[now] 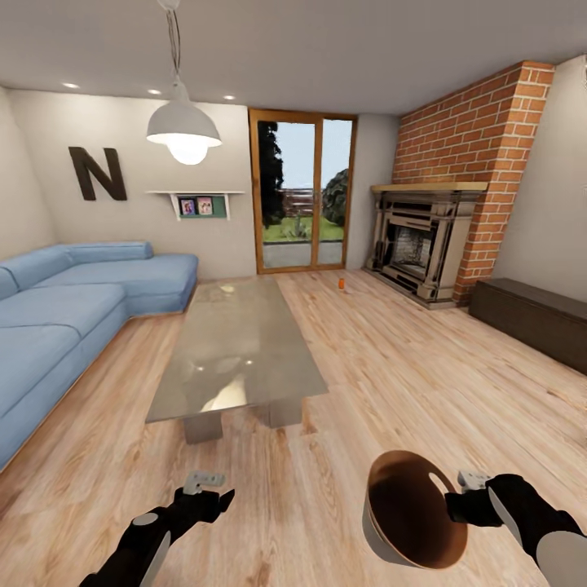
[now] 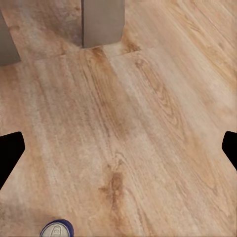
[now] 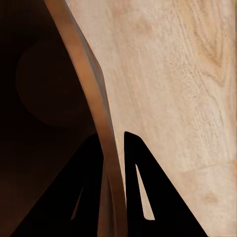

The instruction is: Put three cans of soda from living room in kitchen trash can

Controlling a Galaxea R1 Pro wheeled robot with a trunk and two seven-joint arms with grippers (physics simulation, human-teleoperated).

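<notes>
The robot stands in the living room, facing down the length of the glass table [image 1: 236,342], with the sofa [image 1: 73,302] to its left and the brick fireplace [image 1: 440,244] ahead on the right. Its right gripper [image 3: 114,143] is pinched on the rim of the bucket [image 1: 408,509], one finger inside and one outside the wall, so the bucket hangs tilted with its brown inside turned toward the room. The left gripper [image 2: 118,148] is spread wide and carries nothing, pointing down at bare floor [image 2: 148,123] near a table leg [image 2: 102,22]. At the edge of the left wrist view stands a blue can [image 2: 57,230], silver top up, on the boards just short of those open fingers. Far off, an orange can [image 1: 342,284] sits on the floor by the glass doors [image 1: 303,191], in front of the hearth. I cannot make out a third can anywhere. By my reckoning this is the collecting step: bucket in hand, cans not yet in it as far as its visible inside shows. The next move looks to call for drawing the left arm back over the blue can, lowering with the fingers straddling it, and closing squarely so it does not tip.
</notes>
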